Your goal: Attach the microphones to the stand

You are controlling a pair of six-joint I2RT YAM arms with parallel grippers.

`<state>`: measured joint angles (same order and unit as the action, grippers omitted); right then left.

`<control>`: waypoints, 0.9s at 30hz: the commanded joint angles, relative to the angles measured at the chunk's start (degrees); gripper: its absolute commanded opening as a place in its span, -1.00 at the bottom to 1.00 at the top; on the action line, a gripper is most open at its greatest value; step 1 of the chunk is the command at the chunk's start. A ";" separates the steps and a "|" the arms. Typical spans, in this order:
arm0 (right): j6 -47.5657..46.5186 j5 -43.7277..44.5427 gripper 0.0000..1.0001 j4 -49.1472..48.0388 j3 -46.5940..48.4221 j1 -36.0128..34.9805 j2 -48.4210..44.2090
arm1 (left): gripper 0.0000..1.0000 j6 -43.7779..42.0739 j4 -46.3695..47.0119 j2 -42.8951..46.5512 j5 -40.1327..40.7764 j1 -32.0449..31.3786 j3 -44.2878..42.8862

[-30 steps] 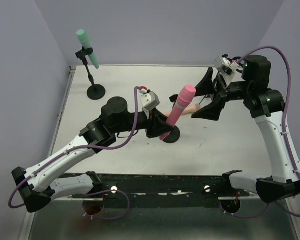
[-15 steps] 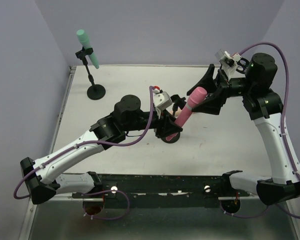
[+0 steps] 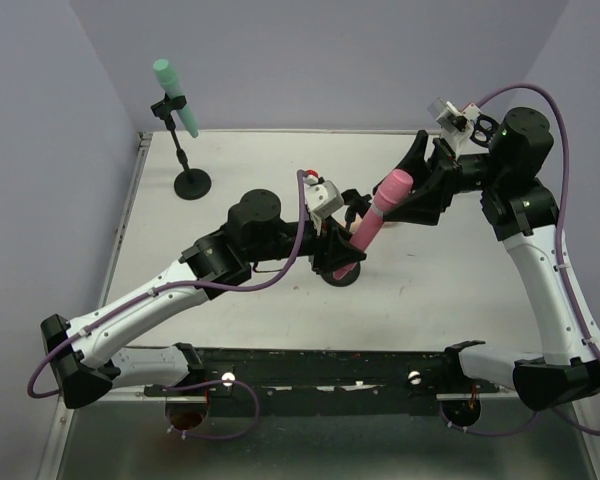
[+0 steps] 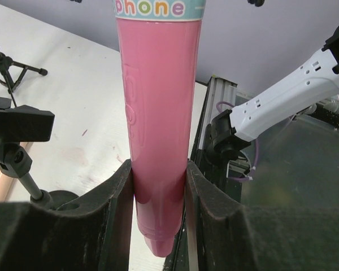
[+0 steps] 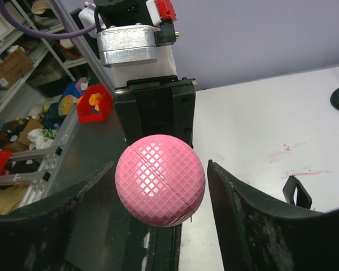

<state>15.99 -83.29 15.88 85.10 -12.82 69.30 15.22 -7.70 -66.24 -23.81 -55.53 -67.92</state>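
The left end effector (image 4: 158, 217) grips the pink microphone (image 4: 158, 101) by its shaft while the right end effector (image 5: 161, 189) gapes untouching around its head, and should probably close centred before any release.

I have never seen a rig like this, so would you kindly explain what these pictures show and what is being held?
These are two robot arms bolted to the near edge of a white table. The wide picture comes from a fixed camera above and behind them; the other two come from cameras on each wrist, so each shows its own hand. The left hand is closed on the body of a pink toy microphone, holding it tilted beside a small black stand. The right hand is open, its fingers either side of the microphone's round head without touching it. At the far left, a teal microphone sits clipped in another stand.
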 commanded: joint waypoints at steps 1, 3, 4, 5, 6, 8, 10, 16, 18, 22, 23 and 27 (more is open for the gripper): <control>-0.77 -1.27 0.57 0.63 1.20 -0.36 -0.39 | -1.00 1.12 2.43 -0.65 0.26 -0.28 -0.11; -0.96 -0.91 0.59 1.08 1.47 -0.37 -0.13 | -1.00 1.39 2.17 -1.08 0.00 -0.28 -0.46; -0.79 -1.00 0.59 0.91 1.47 -0.45 0.05 | -1.00 1.47 2.25 -1.26 -0.18 -0.28 -0.63; -0.78 -1.00 0.58 0.91 1.47 -0.45 0.05 | -1.00 1.48 2.26 -1.44 -0.27 -0.28 -0.81; -0.52 -0.91 0.57 0.56 1.30 -0.45 0.05 | -1.00 1.56 2.34 -1.61 -0.36 -0.37 -0.90; -0.34 -0.83 0.53 0.38 1.12 -0.45 0.05 | -1.00 1.65 2.43 -1.88 -0.71 -0.28 -1.07; -0.08 -0.91 0.42 0.03 1.12 -0.45 0.13 | -1.00 1.83 2.34 -2.23 -0.88 -0.37 -1.34; 2.20 -2.14 -0.14 -3.13 -0.37 -0.45 -0.21 | -1.00 2.27 2.52 -2.41 -0.53 -0.37 -1.43; 2.73 -2.49 -0.27 -4.01 -0.46 -0.37 -0.39 | -0.99 2.70 2.61 -2.14 -0.53 -0.28 -1.08; 4.05 -2.15 -0.33 -4.89 0.76 -0.45 -0.04 | -0.32 3.41 4.53 -0.83 -0.35 -0.20 1.29; 4.49 -1.97 -0.36 -4.89 1.47 -0.45 0.22 | -0.05 3.41 5.50 -0.39 -0.88 -0.11 2.17; 6.24 -1.27 -0.39 -5.86 3.75 -0.45 1.28 | 0.53 3.94 13.83 2.69 -0.89 -0.11 8.32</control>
<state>19.38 -83.46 12.80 85.60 -12.82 69.80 17.87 -2.85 -67.22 -24.51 -55.83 -65.32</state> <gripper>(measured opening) 0.561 0.626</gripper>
